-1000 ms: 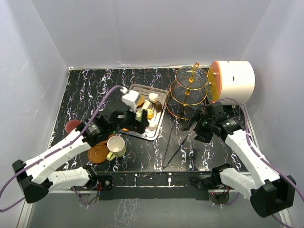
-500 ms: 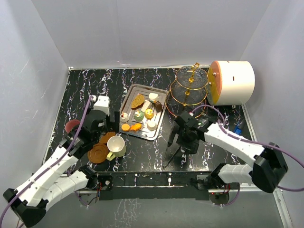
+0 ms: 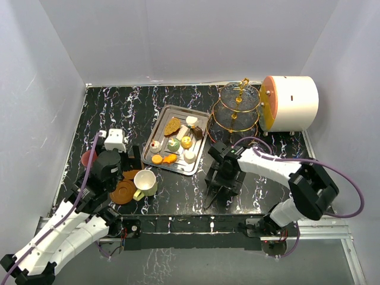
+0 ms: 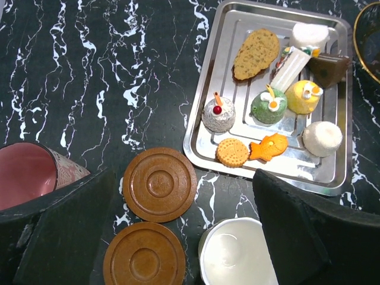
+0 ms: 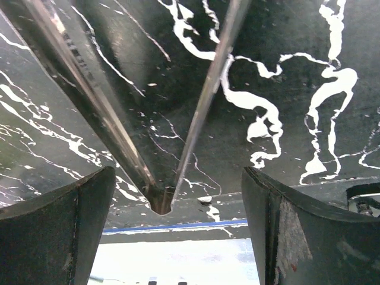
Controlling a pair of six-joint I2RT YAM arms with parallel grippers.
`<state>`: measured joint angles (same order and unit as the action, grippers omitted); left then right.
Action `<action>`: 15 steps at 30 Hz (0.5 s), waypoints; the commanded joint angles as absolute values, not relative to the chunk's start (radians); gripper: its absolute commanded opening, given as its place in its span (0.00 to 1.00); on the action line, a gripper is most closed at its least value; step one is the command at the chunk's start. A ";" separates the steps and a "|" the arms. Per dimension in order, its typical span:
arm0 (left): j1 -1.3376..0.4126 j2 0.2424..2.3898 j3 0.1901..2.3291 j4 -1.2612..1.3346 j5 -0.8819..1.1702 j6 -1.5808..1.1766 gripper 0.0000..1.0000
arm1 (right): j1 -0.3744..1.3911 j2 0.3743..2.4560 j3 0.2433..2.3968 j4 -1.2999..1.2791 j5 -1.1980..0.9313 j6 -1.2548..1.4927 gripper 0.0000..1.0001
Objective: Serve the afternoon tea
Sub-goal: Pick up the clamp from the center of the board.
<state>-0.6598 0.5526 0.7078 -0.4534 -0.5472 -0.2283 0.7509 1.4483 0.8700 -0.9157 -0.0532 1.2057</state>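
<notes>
Several small cakes (image 4: 268,107) lie on a steel tray (image 4: 200,138), also in the top view (image 3: 161,124). Two brown saucers (image 4: 159,184) (image 4: 144,261) lie on the table beside a cream cup (image 4: 237,256) and a maroon cup (image 4: 27,181). The three-tier glass stand (image 3: 237,113) is at the back right. My left gripper (image 4: 184,237) is open and empty above the saucers and the cream cup (image 3: 145,181). My right gripper (image 5: 178,237) is open, low over the hinged end of metal tongs (image 5: 205,101), one finger on each side.
A big white cylinder with an orange end (image 3: 291,102) lies at the back right beside the stand. The tongs (image 3: 215,191) lie between the tray and the table's near edge. White walls close in the table on three sides.
My left arm has pulled back from over the tray to above the saucers and cups. My right arm has swung left from beside the stand and come down over the tongs.
</notes>
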 commanded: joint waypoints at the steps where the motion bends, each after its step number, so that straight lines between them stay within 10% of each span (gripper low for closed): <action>1: -0.656 0.582 0.717 -0.450 -0.574 -0.232 0.99 | 0.762 1.488 0.968 -0.911 -0.027 1.195 0.85; 15: -0.657 0.566 0.724 -0.480 -0.551 -0.264 0.99 | 0.772 1.659 1.049 -0.974 0.006 1.143 0.82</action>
